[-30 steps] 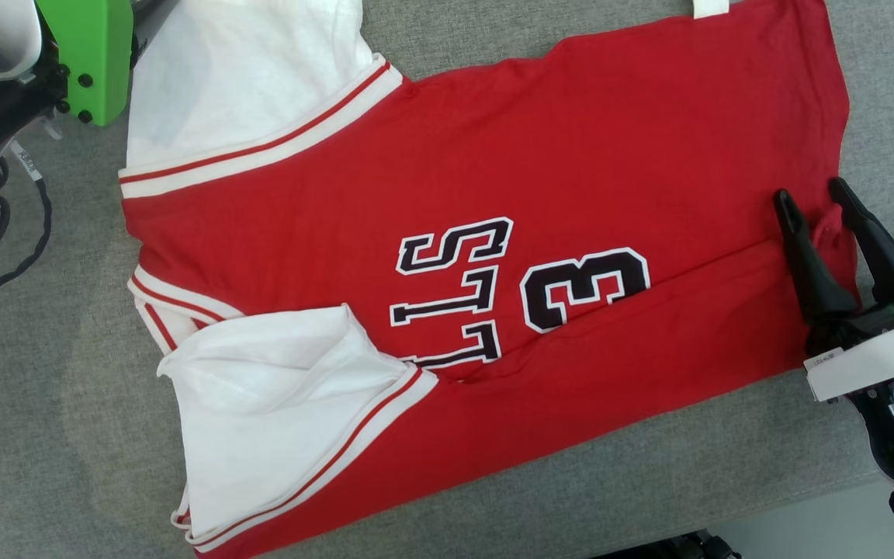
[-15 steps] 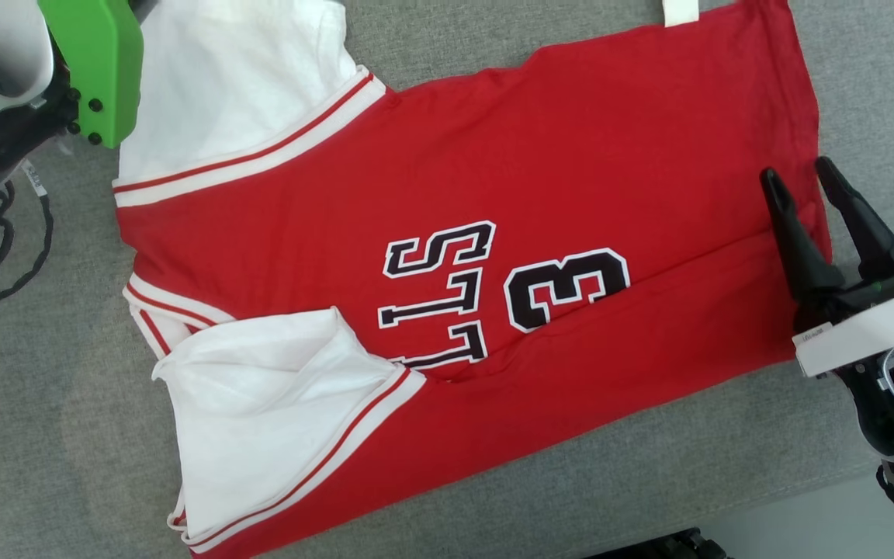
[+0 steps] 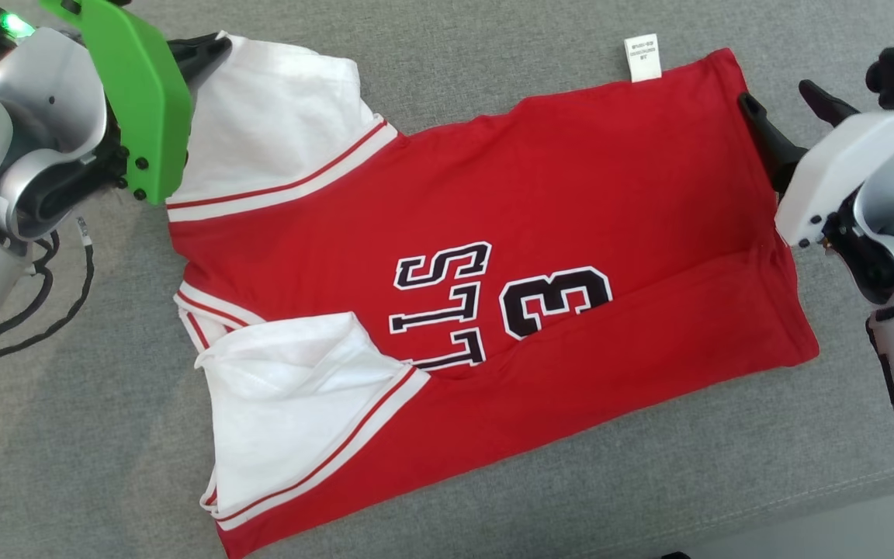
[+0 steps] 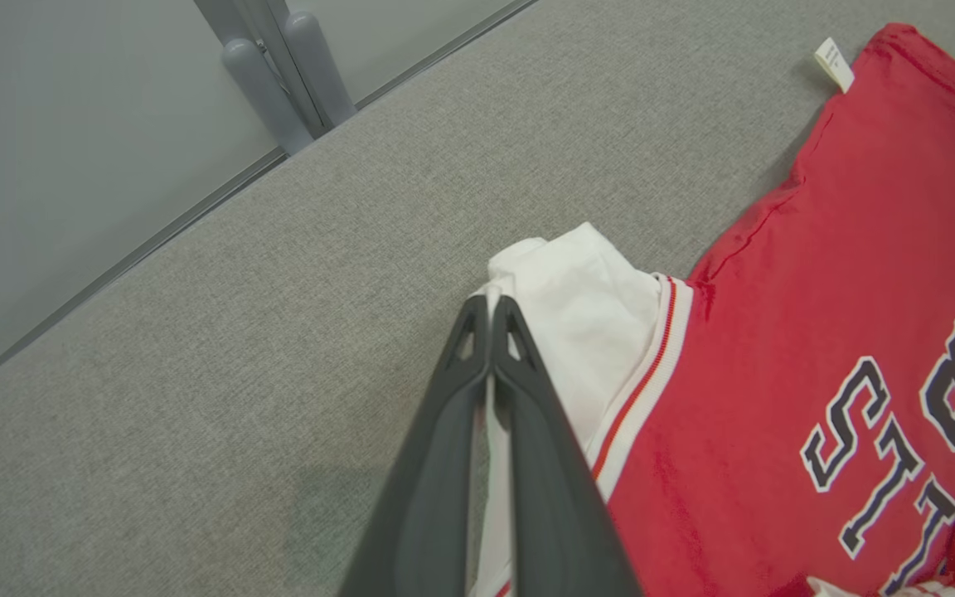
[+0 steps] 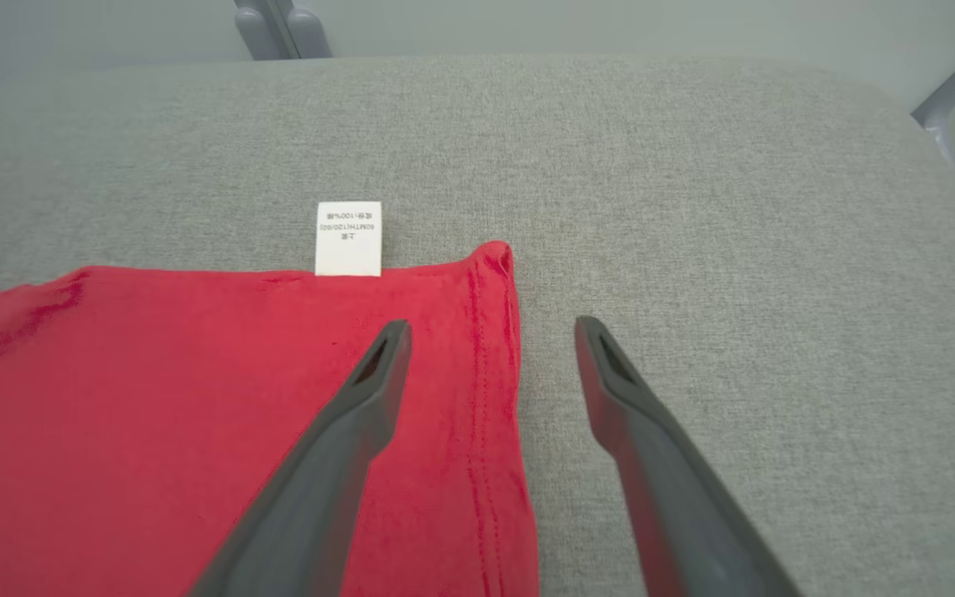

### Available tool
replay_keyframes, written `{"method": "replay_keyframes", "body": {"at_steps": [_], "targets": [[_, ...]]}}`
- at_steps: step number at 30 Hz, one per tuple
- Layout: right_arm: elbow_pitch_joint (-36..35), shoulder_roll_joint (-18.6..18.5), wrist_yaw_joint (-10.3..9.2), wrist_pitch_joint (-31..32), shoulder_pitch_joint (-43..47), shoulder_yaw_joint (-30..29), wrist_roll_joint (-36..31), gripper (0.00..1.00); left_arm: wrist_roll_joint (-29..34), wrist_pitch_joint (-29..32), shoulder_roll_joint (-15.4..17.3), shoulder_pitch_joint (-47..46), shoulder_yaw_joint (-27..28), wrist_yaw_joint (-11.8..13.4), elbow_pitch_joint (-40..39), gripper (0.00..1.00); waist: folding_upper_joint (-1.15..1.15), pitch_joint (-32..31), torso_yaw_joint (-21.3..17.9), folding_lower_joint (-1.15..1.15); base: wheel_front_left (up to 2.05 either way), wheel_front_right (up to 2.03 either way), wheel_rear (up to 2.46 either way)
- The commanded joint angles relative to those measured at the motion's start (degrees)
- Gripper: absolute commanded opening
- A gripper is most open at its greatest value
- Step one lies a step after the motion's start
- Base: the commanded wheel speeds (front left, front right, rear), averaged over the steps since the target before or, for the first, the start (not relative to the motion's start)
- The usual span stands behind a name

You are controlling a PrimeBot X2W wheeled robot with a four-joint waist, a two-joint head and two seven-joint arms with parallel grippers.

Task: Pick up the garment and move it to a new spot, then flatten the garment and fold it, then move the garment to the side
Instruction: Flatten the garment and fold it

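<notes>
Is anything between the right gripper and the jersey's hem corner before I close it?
Nothing visible. The right gripper is open and straddles the hem of the jersey near the white label: one finger over red cloth, the other over the grey cushion. The left gripper is shut on the white sleeve.

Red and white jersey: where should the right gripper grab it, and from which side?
Best take the red and white jersey's far hem corner beside the white care label, coming from the robot's right over the grey cushion. The hem lies flat there, and the open right gripper straddles its edge.
</notes>
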Motion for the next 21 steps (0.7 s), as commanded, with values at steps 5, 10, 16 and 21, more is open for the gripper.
{"method": "replay_keyframes", "body": {"at_steps": [5, 10, 16, 21], "targets": [[6.09, 3.61, -0.07, 9.04, -5.97, -1.62, -8.13, 1.0, -1.73, 1.57, 1.64, 0.58, -1.76, -0.12, -2.4, 0.0, 0.0, -1.36, 2.01, 0.0, 0.0, 0.0, 0.0], [10.6, 5.21, -0.07, 12.16, -9.68, -3.58, -11.25, 1.0, -2.14, 2.23, 2.58, 0.07, -2.45, -0.12, -4.18, 0.0, 0.0, -0.7, 2.81, 0.0, 0.0, 0.0, 0.0], [14.31, 5.25, -0.07, 10.47, -12.29, -5.59, -12.89, 1.0, -2.13, 2.07, 2.33, -0.32, -3.23, -0.12, -5.41, 0.0, 0.0, 0.25, 3.95, 0.0, 0.0, 0.0, 0.0], [16.57, 4.7, -0.07, 9.28, -13.53, -5.2, -13.7, 0.95, -2.33, 1.59, 2.32, -0.62, -3.8, -0.12, -5.63, 0.0, 0.0, 0.85, 4.67, 0.0, 0.0, 0.0, 0.0]]}}
